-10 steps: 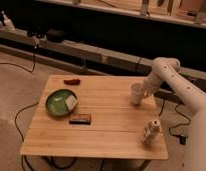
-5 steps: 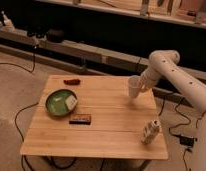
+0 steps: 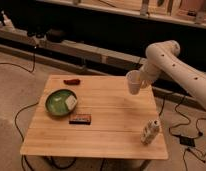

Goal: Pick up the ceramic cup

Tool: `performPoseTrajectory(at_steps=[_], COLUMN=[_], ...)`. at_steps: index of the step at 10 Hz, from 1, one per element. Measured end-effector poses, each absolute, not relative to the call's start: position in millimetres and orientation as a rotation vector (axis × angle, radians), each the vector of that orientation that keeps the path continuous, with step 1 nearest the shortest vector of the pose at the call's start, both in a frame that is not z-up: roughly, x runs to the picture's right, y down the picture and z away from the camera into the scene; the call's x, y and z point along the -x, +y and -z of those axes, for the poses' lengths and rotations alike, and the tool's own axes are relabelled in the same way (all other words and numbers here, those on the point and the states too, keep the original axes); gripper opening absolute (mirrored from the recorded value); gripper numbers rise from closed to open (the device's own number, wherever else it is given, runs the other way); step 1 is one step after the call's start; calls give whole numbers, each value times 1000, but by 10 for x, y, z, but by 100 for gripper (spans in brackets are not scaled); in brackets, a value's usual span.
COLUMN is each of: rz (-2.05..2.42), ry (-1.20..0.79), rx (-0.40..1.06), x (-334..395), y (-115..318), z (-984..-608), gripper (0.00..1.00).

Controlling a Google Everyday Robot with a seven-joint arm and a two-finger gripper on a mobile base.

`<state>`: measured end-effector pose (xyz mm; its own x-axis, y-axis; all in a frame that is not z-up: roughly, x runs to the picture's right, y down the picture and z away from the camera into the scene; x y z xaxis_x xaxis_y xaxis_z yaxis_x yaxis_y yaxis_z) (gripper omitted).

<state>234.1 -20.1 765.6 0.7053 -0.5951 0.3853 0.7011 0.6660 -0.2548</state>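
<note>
My table (image 3: 101,127) spreads below me, pale wood, and my arm (image 3: 171,65) reaches in over its far right edge from the right, the white upper link sloping up from the frame's side to a bent elbow, then turning down and inward toward the wrist. My gripper (image 3: 139,82) sits at the end of that, just beside and partly behind the ceramic cup (image 3: 132,81), which hangs upright above the far right part of the tabletop, rim up, clear of the wood as far as I can judge. I read my jaws as closed on the cup's right wall, though the contact itself is hidden behind the cup.

The step in hand is the lift. To do it well I should hold the squeeze steady, rise straight, and keep the wrist level so the cup does not tip or slip down through its taper. No sideways swing until there is plain daylight under the base.

Below, well apart from the cup: the green plate (image 3: 61,102) at the left with something pale in it, the patterned carton (image 3: 149,131) near the front right corner, a dark flat bar (image 3: 80,119) just in front of the plate, and a small red thing (image 3: 72,81) at the far left edge.
</note>
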Motion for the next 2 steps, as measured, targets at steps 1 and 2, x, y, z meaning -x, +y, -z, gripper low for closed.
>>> performPoseTrajectory(at_steps=[1,2], rz=[731,728], ry=[-292,-292], rx=[400,401], x=[-2318,-2336], y=[-208,-198], z=[-7593,-7586], gripper=[0,0])
